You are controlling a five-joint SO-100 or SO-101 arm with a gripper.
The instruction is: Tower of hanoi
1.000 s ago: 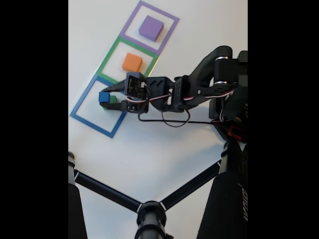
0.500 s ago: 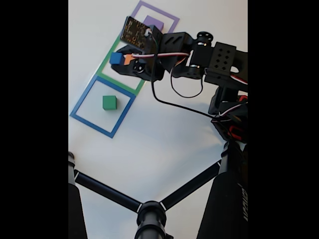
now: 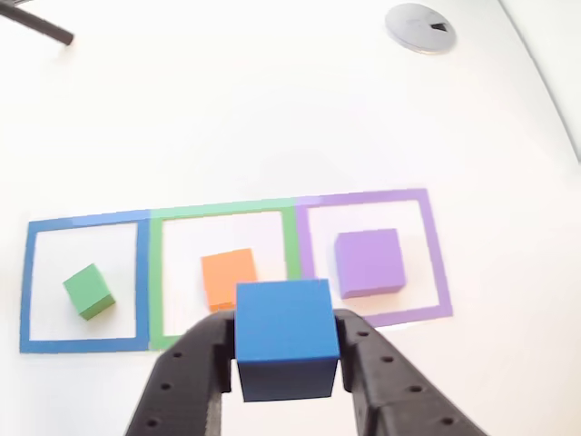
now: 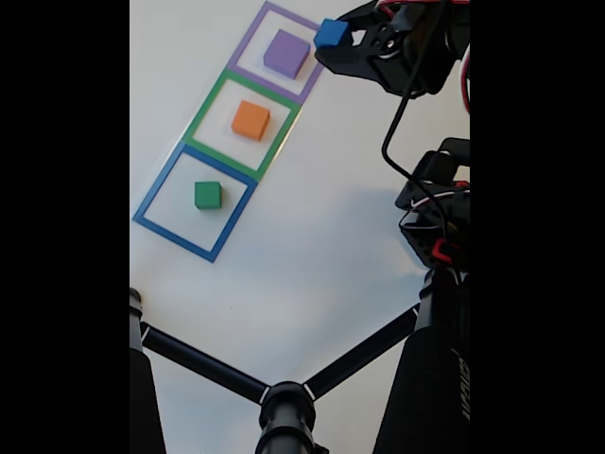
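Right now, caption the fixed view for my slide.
Jaws carry the blue cube beside the purple square; green cube sits in the blue square.

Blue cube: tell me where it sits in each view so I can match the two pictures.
Other view: the blue cube is at bottom centre, clamped in the gripper, in front of the orange block.
Fixed view: the blue cube is at the top, held beside the purple square.
Shared landmark: the purple block.

Matt blue cube (image 3: pixel 286 338) — smooth white table (image 3: pixel 272 118), black plastic pincer (image 3: pixel 286 363).
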